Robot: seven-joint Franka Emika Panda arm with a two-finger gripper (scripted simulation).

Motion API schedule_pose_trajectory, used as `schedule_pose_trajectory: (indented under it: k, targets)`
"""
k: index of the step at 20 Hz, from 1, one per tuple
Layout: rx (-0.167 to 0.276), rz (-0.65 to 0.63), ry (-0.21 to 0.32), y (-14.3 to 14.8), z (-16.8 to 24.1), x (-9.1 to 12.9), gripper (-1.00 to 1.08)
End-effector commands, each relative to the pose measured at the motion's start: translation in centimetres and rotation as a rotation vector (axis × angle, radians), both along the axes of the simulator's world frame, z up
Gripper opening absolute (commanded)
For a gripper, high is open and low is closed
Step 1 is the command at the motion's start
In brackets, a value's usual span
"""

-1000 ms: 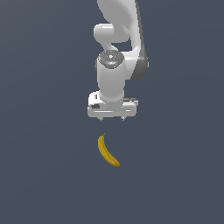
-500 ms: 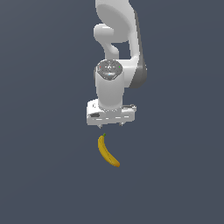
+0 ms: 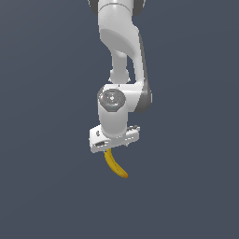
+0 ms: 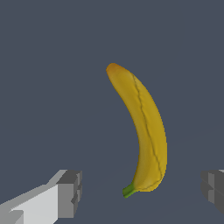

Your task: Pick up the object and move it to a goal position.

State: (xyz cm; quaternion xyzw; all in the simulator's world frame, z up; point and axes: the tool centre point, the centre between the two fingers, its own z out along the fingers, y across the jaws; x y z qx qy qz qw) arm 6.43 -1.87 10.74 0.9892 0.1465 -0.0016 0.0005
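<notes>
The object is a small curved yellow banana (image 3: 116, 166) lying on the dark grey floor, with a green stem tip and a brownish-orange end. In the exterior view my gripper (image 3: 112, 148) hangs right above it and the white hand hides the banana's upper end. The wrist view shows the whole banana (image 4: 144, 131). Its stem end lies between my two grey fingertips (image 4: 70, 193), which stand wide apart on either side without touching it. The gripper (image 4: 141, 191) is open and holds nothing.
The white arm (image 3: 122, 56) rises from the hand to the top of the exterior view. Around the banana there is only the flat dark grey floor (image 3: 46, 186). No goal marker shows.
The hand has come down over the banana. One second ago a gap showed between them; now the hand covers the banana's upper end. The banana has not moved.
</notes>
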Motion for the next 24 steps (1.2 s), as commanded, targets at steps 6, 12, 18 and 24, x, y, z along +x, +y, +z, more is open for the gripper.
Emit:
schedule_pose_trajectory:
  k: [6,12,18,24]
  targets:
    - [0.001,0.1,-0.002,-0.8,-2.9,2.0,1.0]
    - [0.002,0.129,-0.003,-1.1,-3.8,2.5,1.0]
    - [0.002,0.126,-0.002,-1.1,-4.4,2.4,1.0]
    - [0.002,0.128,-0.002,-1.1,-7.5,2.3,1.0]
